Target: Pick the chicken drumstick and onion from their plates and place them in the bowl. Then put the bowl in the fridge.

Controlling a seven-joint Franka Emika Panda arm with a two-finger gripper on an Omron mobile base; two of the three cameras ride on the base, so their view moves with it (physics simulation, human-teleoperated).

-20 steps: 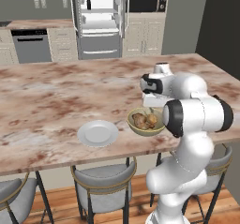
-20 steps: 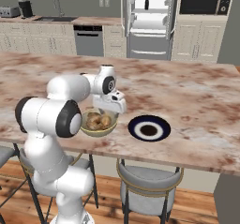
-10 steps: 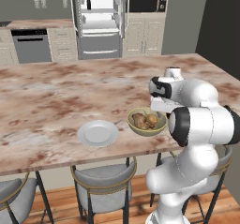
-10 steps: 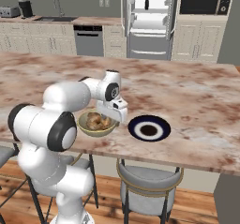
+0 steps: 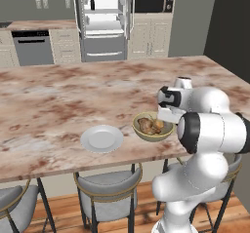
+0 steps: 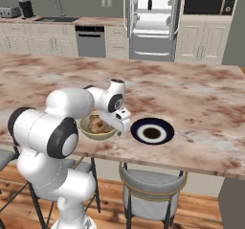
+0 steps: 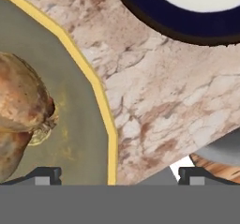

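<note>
Gripper (image 5: 165,116) hangs released at the bowl's (image 5: 153,127) right rim in my left base view, holding nothing. I see the drumstick (image 5: 145,125) and onion (image 5: 158,125) lying together inside the bowl. A white plate (image 5: 102,138) sits bare just left of the bowl on the counter (image 5: 58,105), and the fridge (image 5: 104,21) stands open far behind the bowl, against the back wall.

From the right base view, my gripper (image 6: 121,122) sits between the bowl (image 6: 97,127) and a dark-rimmed plate (image 6: 152,131) to the bowl's right. Beyond the bowl, the fridge (image 6: 154,21) shows its white shelves.

Looking along the hand, the fingertips (image 7: 44,175) are spread wide, straddling the bowl's yellow rim (image 7: 101,96). Brown food (image 7: 21,113) lies inside the bowl; I cannot tell which piece. The dark plate (image 7: 178,24) lies past the rim.
</note>
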